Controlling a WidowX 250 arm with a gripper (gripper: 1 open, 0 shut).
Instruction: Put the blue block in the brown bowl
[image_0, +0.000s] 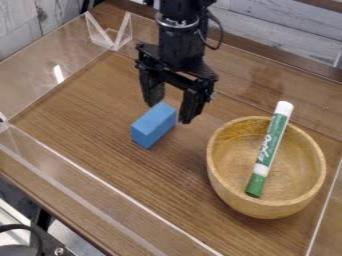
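The blue block (151, 127) lies on the wooden table, left of the brown bowl (267, 170). My gripper (171, 100) hangs open just above the block's far end, one black finger on each side of it, not touching. The bowl stands at the right front and holds a green-and-white marker (269, 150) that leans on its far rim.
Clear plastic walls (54, 160) ring the wooden table top (94, 110). A clear folded stand (107, 35) sits at the back left. The table's front edge drops off at the lower left.
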